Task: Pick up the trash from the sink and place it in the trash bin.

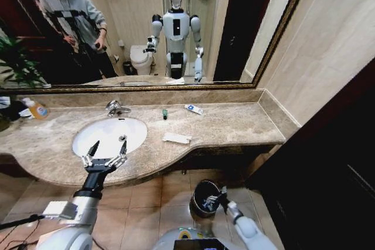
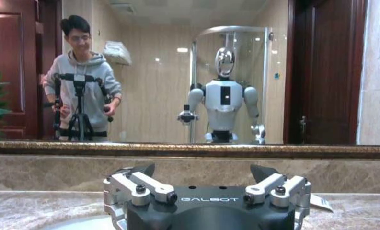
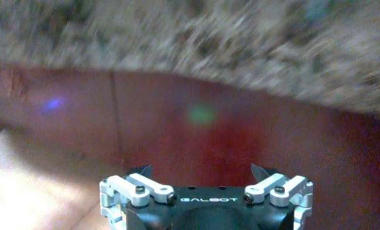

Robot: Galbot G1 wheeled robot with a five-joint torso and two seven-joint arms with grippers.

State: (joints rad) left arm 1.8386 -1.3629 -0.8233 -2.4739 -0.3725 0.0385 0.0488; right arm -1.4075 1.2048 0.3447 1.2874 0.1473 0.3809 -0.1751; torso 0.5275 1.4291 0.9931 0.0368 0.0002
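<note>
The white sink (image 1: pixel 110 136) sits in the beige marble countertop, with its chrome faucet (image 1: pixel 117 108) behind it. On the counter to its right lie a flat white packet (image 1: pixel 176 139), a small green-black piece (image 1: pixel 165 113) and a blue-white packet (image 1: pixel 194 109). My left gripper (image 1: pixel 105 155) hovers open over the sink's front rim, holding nothing. The left wrist view has the left gripper (image 2: pixel 202 170) facing the mirror. The black trash bin (image 1: pixel 206 198) stands on the floor under the counter. My right gripper (image 1: pixel 222 198) is low beside it. The right gripper (image 3: pixel 201 170) is open and empty.
An orange-yellow soap bottle (image 1: pixel 36 108) stands at the counter's far left, near a plant (image 1: pixel 14 60). A mirror (image 1: pixel 146 27) runs along the back wall. A tiled wall (image 1: pixel 328 57) and a dark panel (image 1: pixel 328 162) close the right side.
</note>
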